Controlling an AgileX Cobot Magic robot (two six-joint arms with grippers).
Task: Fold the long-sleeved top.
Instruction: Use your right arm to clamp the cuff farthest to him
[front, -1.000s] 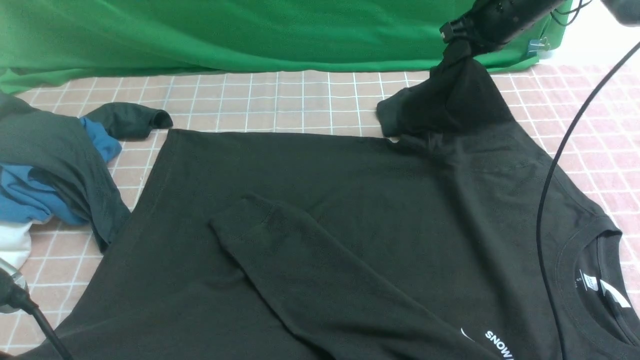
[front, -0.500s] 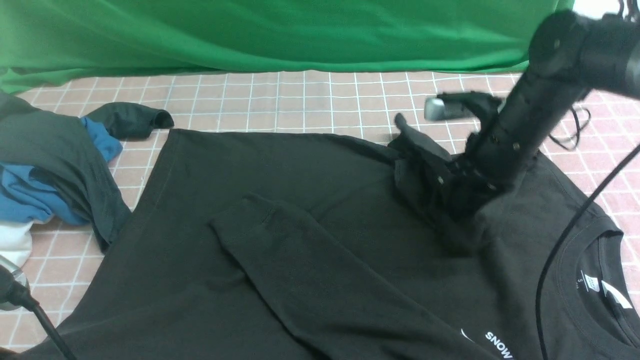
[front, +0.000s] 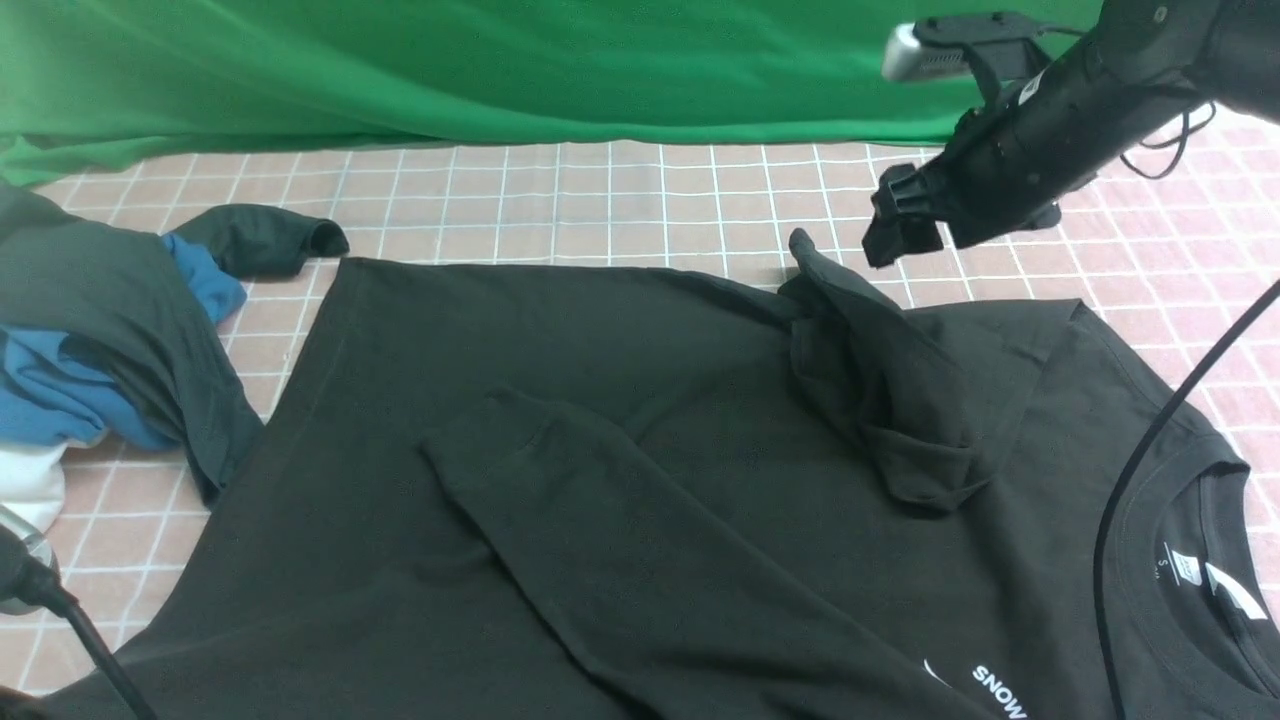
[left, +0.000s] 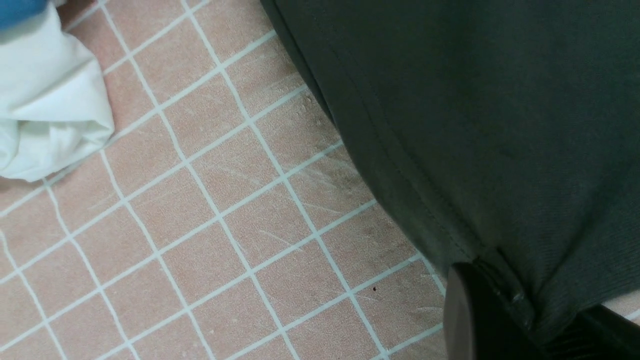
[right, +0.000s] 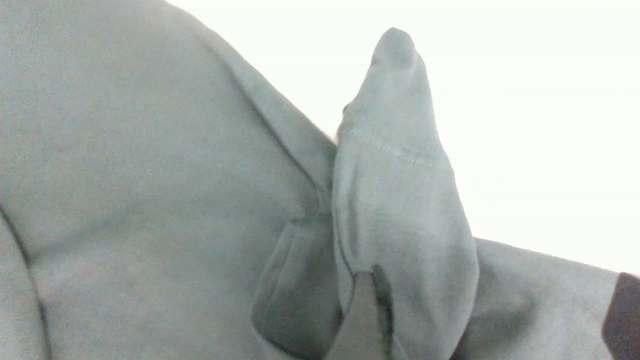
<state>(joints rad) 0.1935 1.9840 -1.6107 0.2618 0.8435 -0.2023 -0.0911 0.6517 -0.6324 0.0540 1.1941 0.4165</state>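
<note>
Left gripper (left: 530, 322): fingers (left: 470, 310) are pressed together, with the hem of the long-sleeved top (front: 700, 400) clamped between them.

Right gripper (front: 900, 230): jaws are seen apart and empty, held in the air just beyond the far sleeve (front: 880, 400).

The top is spread flat across the checked table (front: 600, 200), neck to the right. The near sleeve (front: 620, 530) is laid smoothly over the body. The far sleeve is heaped in a lump, with one end poking upward.

Risks, as judged:
- A bulge is likely to be trapped if the body is folded over that lump.
- The whole top may be dragged askew if the clamped hem is pulled.
- The cable (front: 1130, 500) hanging over the shoulder could snag the cloth.
- The pile of clothes (front: 100, 320) at the left lies close enough to be caught up.
</note>
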